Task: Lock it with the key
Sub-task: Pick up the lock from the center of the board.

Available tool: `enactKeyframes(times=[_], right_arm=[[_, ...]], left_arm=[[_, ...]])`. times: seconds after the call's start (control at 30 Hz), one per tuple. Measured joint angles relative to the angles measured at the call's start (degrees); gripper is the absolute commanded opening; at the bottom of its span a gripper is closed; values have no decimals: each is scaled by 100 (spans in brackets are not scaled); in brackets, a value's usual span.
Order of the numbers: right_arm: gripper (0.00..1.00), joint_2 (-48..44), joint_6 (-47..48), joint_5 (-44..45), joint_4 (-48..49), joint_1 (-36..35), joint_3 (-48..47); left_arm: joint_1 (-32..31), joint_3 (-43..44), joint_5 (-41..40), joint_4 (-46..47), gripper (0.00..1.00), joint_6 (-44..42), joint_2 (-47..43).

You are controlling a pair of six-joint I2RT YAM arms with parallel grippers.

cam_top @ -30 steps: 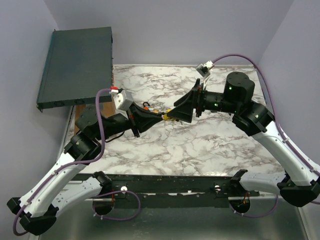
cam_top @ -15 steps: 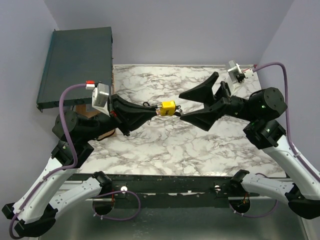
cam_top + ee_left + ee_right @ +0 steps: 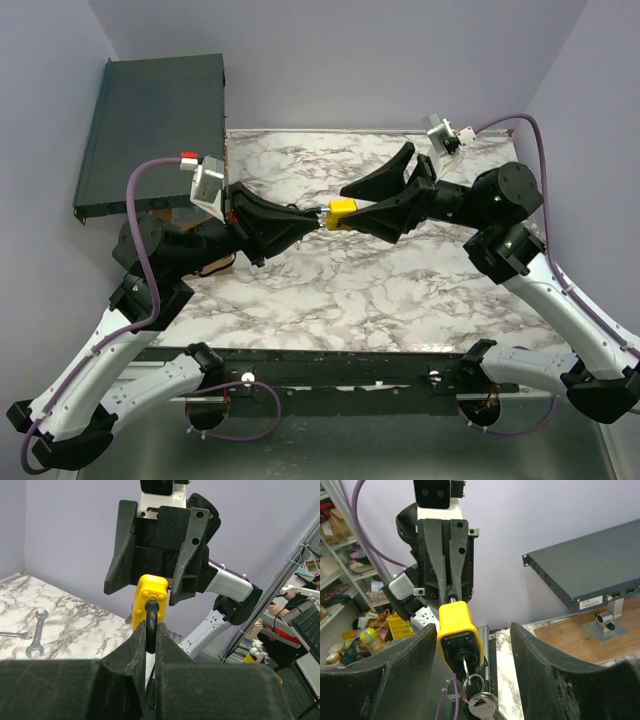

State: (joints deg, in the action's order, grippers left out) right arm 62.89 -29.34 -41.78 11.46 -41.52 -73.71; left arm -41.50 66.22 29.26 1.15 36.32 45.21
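Observation:
A yellow padlock [image 3: 340,212] hangs in the air over the marble table, between the two arms. My left gripper [image 3: 318,219] is shut on its black shackle [image 3: 151,624], with the yellow body [image 3: 149,599] just beyond the fingers. A key [image 3: 466,668] sits in the keyhole of the padlock [image 3: 460,630], and a ring with silver keys [image 3: 483,705] dangles from it. My right gripper [image 3: 472,630] is open; its fingers [image 3: 410,672] stand on either side of the padlock body without touching it. In the top view the right gripper [image 3: 352,206] straddles the lock.
A dark flat rack box [image 3: 155,125] stands raised at the back left, over a wooden board [image 3: 580,632]. Two wrenches [image 3: 35,639] lie on the marble table [image 3: 400,290]. Purple cables loop above both wrists.
The right gripper has swung back left towards the padlock, and its jaws have narrowed around the lock body. The left gripper has kept its hold on the shackle.

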Motion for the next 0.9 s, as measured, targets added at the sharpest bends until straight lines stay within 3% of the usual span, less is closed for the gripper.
enactKeyframes(times=[0.53, 0.9], right_arm=[[62, -39, -210, -387, 275, -92, 131], [50, 24, -372, -457, 492, -234, 181]], left_arm=[[0, 0, -35, -13, 0, 24, -96], [0, -2, -35, -9, 0, 44, -101]])
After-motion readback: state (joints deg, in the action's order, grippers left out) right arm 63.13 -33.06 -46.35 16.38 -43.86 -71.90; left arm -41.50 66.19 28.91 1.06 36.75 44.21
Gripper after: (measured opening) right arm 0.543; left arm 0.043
